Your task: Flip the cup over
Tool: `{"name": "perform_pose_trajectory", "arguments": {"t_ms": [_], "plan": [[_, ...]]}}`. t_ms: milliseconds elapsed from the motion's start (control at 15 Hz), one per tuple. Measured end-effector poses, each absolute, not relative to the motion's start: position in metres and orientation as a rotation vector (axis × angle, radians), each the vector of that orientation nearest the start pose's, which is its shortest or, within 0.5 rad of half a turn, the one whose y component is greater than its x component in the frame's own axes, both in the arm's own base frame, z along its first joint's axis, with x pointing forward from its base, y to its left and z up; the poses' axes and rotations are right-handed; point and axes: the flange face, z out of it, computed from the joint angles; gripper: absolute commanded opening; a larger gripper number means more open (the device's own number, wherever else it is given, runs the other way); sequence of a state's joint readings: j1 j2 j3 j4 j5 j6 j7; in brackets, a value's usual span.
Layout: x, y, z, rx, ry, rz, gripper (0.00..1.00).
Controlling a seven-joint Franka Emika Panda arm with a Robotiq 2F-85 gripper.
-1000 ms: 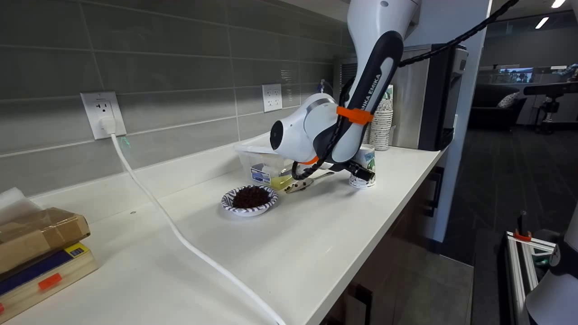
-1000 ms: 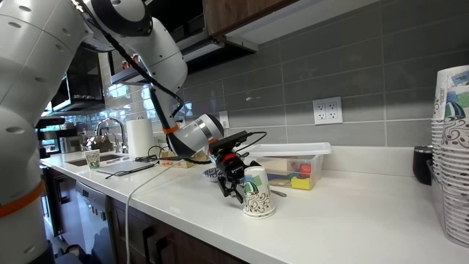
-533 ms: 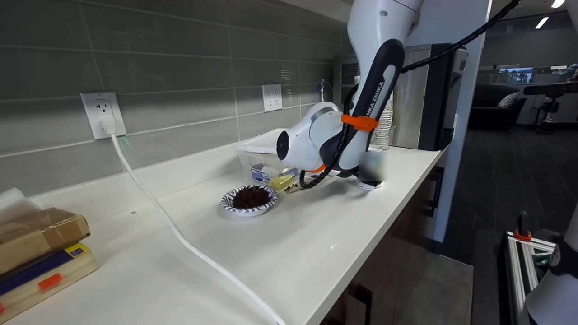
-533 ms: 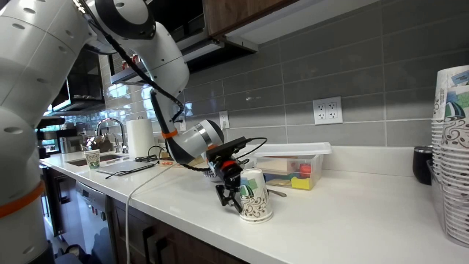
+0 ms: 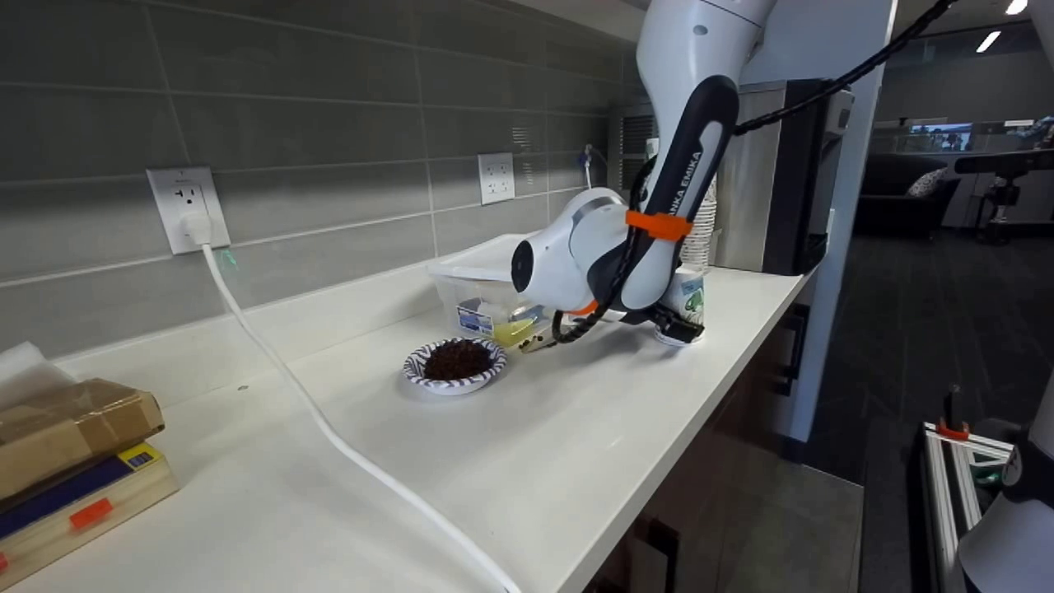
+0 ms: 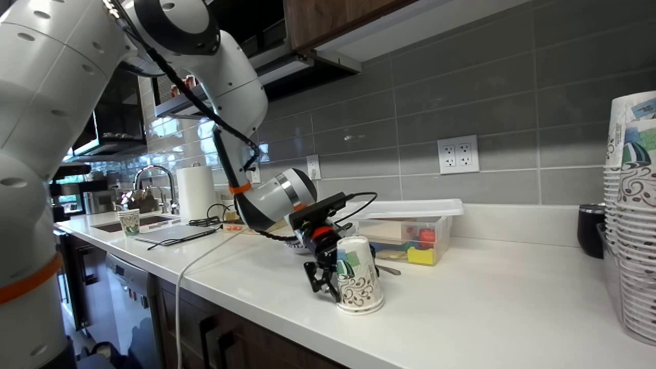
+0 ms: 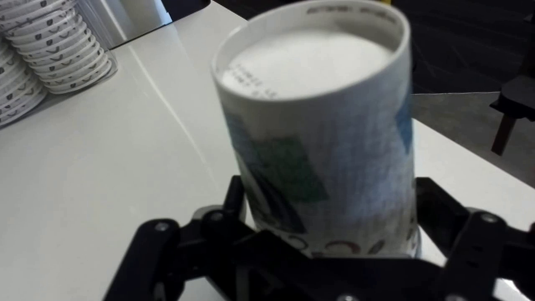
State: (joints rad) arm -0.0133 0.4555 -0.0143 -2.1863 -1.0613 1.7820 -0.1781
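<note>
The cup is a white paper cup with a blue-green print. It shows in both exterior views (image 5: 693,298) (image 6: 357,271) and in the wrist view (image 7: 334,150). It stands upside down on the counter, closed base up and rim down. My gripper (image 7: 329,188) is open wide and low beside the cup, its fingers on both sides of the cup's wall. In the wrist view the right finger lies against the cup's edge and a small gap shows below the left fingertip. Whether the fingers press on it cannot be told. The lowest part of the cup is in view on the counter.
Tall stacks of cups (image 6: 635,246) (image 7: 62,46) stand farther along the counter. A clear plastic bin (image 6: 410,236) is against the wall behind the cup. A patterned bowl (image 5: 455,385), a white cable (image 5: 362,465) and another cup (image 6: 129,224) are on the counter. The counter's front edge is close.
My gripper and the cup have shifted a little together towards the counter's front edge. The cup stays upside down on the counter. The spread of the fingers looks unchanged.
</note>
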Motion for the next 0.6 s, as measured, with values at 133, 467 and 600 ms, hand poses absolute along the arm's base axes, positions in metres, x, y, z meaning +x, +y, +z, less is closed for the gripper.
{"name": "perform_pose_trajectory", "arguments": {"t_ms": [133, 467, 600], "plan": [[0.4819, -0.0916, 0.1678, 1.949, 0.915, -1.028, 0.67], [0.481, -0.0952, 0.1681, 1.955, 0.896, -1.031, 0.43], [0.4814, -0.0954, 0.1683, 1.957, 0.889, -1.027, 0.3]]}}
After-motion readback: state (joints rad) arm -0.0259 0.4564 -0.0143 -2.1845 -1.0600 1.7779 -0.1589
